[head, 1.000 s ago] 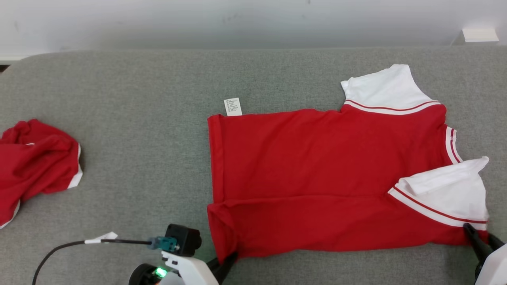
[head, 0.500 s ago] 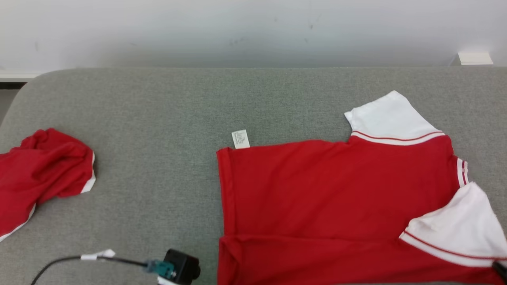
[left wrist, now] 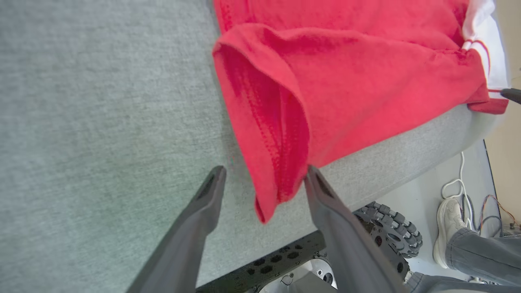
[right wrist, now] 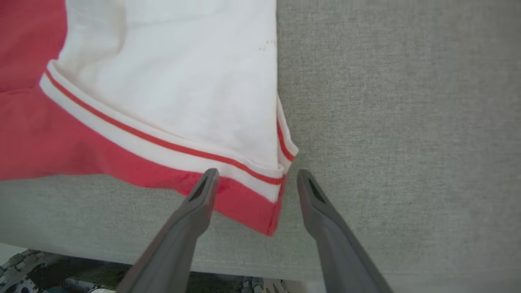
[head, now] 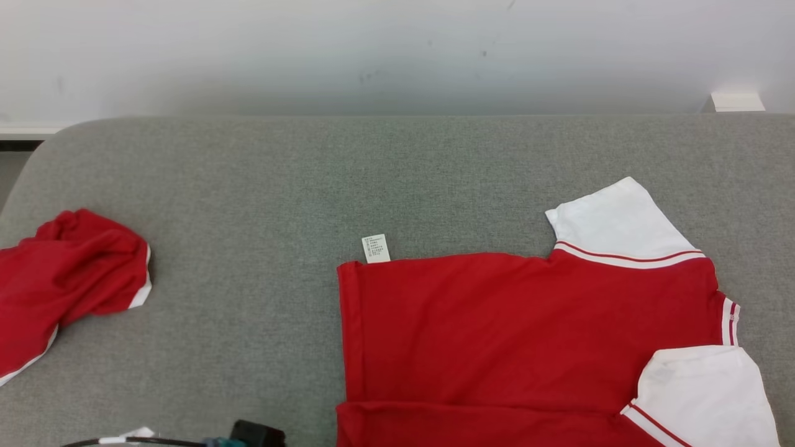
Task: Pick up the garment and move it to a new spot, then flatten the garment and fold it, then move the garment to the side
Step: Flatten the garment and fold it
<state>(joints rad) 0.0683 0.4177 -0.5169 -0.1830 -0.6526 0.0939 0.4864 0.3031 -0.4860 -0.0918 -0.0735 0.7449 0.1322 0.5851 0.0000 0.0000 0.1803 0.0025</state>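
The garment (head: 509, 335), a red shirt with white sleeves, lies spread on the grey padded table (head: 248, 186), its near edge folded over the body. In the left wrist view my left gripper (left wrist: 264, 173) is open at the table's near edge, and the garment's (left wrist: 346, 81) folded hem corner hangs loose between the fingers. In the right wrist view my right gripper (right wrist: 257, 174) is open too, fingers either side of the garment's (right wrist: 163, 81) red corner below the white sleeve, not pinching it.
A second red garment (head: 68, 279) lies crumpled at the table's left end. A white label (head: 376, 248) sticks out at the shirt's far hem. Beyond the table's near edge are my wheeled base (left wrist: 386, 228) and a person's shoe (left wrist: 449, 228).
Both grippers, shut on the garment's near corners a second ago, have opened and let the cloth go. The head camera has tilted up, so the whole scene sits lower in its view.
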